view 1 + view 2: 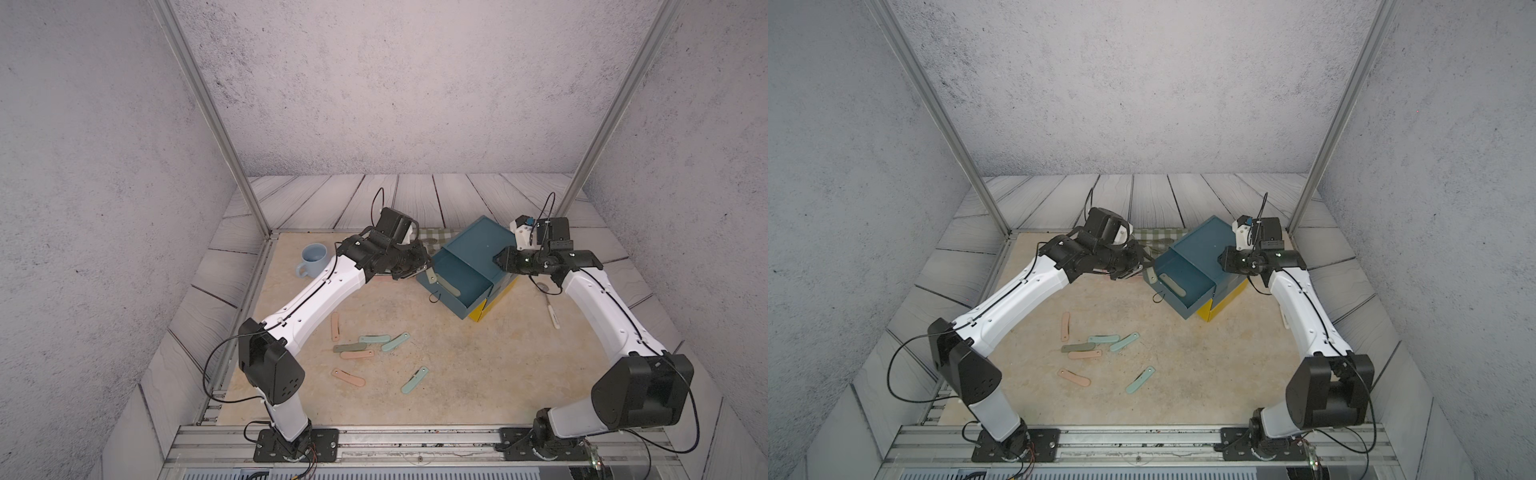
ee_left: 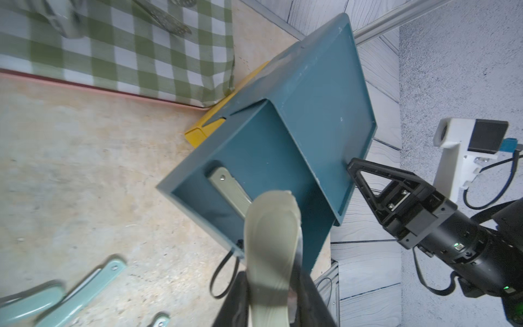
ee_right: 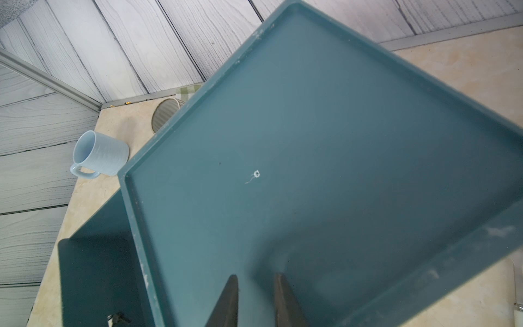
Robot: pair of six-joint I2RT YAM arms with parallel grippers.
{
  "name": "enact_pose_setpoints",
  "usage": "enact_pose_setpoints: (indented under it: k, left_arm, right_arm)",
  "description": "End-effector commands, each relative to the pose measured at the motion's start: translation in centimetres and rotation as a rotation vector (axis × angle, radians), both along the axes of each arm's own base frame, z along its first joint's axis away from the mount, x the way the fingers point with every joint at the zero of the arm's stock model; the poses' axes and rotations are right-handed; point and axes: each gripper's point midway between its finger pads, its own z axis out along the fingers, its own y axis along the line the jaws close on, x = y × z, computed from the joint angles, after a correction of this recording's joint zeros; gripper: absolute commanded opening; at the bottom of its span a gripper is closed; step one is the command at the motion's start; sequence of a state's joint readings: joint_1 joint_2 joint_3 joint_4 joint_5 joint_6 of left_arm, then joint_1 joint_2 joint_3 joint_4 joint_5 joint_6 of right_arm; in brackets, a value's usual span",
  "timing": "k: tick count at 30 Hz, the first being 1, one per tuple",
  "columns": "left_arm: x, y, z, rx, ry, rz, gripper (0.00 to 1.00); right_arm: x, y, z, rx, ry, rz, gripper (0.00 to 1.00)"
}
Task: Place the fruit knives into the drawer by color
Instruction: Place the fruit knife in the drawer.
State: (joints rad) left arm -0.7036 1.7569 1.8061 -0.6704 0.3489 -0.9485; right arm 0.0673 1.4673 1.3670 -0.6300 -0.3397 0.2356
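Olive grey-green folded fruit knife (image 2: 271,240): clamped endwise in left gripper (image 2: 268,297), over the front wall, likely to drop in flat.
Pulled-out top drawer (image 2: 192,209): of dark teal cube-shaped chest (image 1: 484,241); second olive knife (image 2: 227,185) lies inside, so colours match.
Right gripper (image 3: 256,276): tips on chest's top, seemingly bracing; pinching or pressing, cannot tell.
Pink, teal and olive knives (image 1: 356,354): loose on beige tabletop (image 1: 457,374).

The drawer (image 2: 325,85) looks matt plastic, the checkered cloth (image 2: 113,51) woven, the mug (image 3: 104,154) glossy.

Lab robot cell, aluminium frame (image 1: 207,104), backdrop walls (image 1: 374,83)
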Motion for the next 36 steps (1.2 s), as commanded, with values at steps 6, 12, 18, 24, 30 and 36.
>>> enact_pose_setpoints:
  k: [6,12,18,24,30,36]
  left_arm:
    - [0.4,-4.5,0.5,-0.042,0.010,-0.040,0.13]
    - [0.0,-6.2,-1.9,-0.013,0.047,-0.061,0.13]
    - [0.0,-7.2,-3.6,0.003,0.073,-0.069,0.13]
    - [0.1,-7.6,-4.8,0.019,0.093,-0.072,0.13]
    - [0.2,-7.8,-5.4,0.026,0.101,-0.076,0.14]
    - [0.2,-8.0,-5.8,0.031,0.110,-0.081,0.17]
  right_arm:
    - [-3.7,-1.0,-6.5,-0.046,0.273,-0.037,0.25]
    - [-3.8,-1.0,-6.5,-0.048,0.272,-0.035,0.25]
    - [-4.0,-1.0,-6.6,-0.050,0.274,-0.035,0.25]
    - [-4.0,-1.0,-6.7,-0.049,0.276,-0.033,0.25]
    - [-3.9,-0.9,-6.7,-0.045,0.276,-0.031,0.26]
    - [-3.8,-0.9,-6.8,-0.044,0.280,-0.031,0.26]
